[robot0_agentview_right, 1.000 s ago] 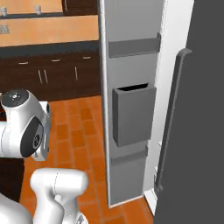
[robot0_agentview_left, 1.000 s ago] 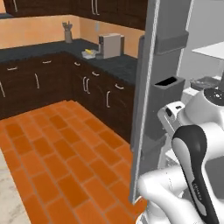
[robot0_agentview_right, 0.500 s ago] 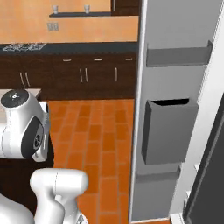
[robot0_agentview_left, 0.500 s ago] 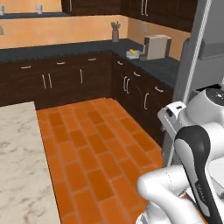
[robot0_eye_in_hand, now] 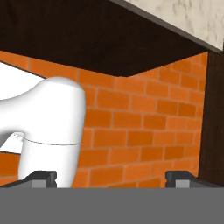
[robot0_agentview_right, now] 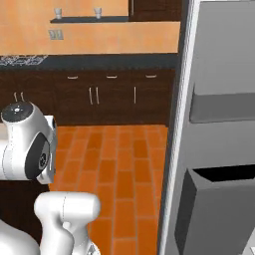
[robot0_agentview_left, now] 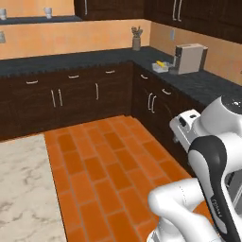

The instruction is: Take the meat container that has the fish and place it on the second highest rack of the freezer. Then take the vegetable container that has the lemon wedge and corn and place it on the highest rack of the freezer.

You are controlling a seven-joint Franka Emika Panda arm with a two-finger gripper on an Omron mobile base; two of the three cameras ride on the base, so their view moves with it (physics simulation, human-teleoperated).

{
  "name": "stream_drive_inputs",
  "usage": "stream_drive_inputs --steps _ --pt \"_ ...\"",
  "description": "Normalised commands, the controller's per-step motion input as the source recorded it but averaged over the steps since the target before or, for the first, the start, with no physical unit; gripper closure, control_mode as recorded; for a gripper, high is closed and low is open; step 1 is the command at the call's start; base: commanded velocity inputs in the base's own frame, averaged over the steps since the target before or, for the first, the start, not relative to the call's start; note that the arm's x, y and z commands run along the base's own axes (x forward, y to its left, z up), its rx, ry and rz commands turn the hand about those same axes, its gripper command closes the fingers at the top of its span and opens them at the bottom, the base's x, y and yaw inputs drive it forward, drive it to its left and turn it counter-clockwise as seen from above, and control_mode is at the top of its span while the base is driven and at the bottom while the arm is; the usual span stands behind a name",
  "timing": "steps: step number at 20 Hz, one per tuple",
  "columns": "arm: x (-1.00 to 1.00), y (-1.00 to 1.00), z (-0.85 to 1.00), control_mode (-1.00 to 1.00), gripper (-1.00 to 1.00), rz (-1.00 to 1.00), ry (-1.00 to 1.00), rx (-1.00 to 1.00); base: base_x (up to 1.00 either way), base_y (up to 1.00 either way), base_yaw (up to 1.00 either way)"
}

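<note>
The tall light-grey freezer (robot0_agentview_right: 219, 149) stands open, its door bins beside the orange brick floor (robot0_agentview_right: 119, 169). The two-finger pincer (robot0_eye_in_hand: 111, 177) is released and empty. No containers visible. Judged step: locating the fish container; next, approach the dark-topped table (robot0_agentview_left: 198, 82).

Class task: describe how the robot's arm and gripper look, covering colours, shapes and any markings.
The arm has rounded, glossy white shells joined by dark grey to black bands at the joints, one bearing small pale lettering too tiny to read. The gripper shows two small, dark grey, blocky fingertips. No cables show.
</note>
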Motion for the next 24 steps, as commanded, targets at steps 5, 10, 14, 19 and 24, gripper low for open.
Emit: stream_drive_inputs --steps 5,10,14,19,24 --pt "0.00 0.00 0.00 1.00 -1.00 0.00 0.00 0.00 1.00 0.46 -0.41" --pt "0.00 0.00 0.00 1.00 -1.00 0.00 0.00 0.00 1.00 0.48 -0.56" --pt "0.00 0.00 0.00 1.00 -1.00 0.00 0.00 0.00 1.00 0.47 -0.55" --pt "0.00 0.00 0.00 1.00 -1.00 0.00 0.00 0.00 1.00 0.43 -0.47" --pt "0.00 0.00 0.00 1.00 -1.00 0.00 0.00 0.00 1.00 0.39 -0.42"
